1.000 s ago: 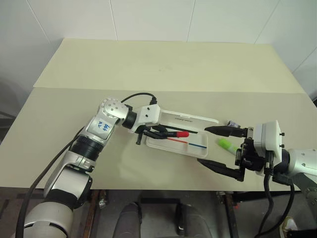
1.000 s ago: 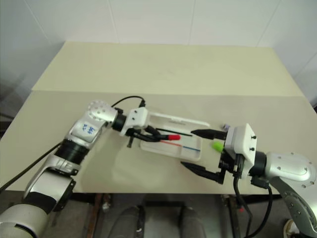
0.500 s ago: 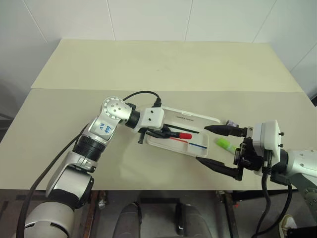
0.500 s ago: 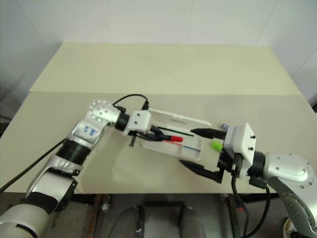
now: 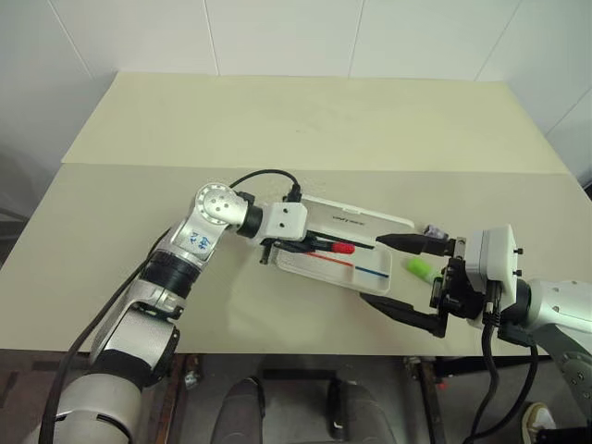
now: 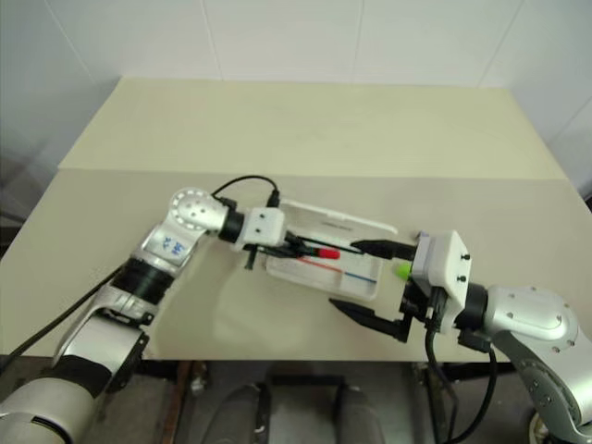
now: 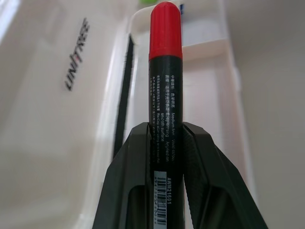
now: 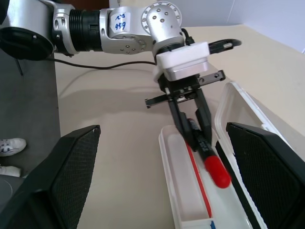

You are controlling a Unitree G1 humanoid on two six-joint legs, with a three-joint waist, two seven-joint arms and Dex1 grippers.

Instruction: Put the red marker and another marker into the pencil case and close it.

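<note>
While one red marker held, one highlighter out

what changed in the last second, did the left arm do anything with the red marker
The left gripper, shut on the red marker throughout, rolled its wrist and edged the marker slightly along over the open pencil case; it has not let go. The right gripper stayed wide open beside the green highlighter, which has not moved.
</note>
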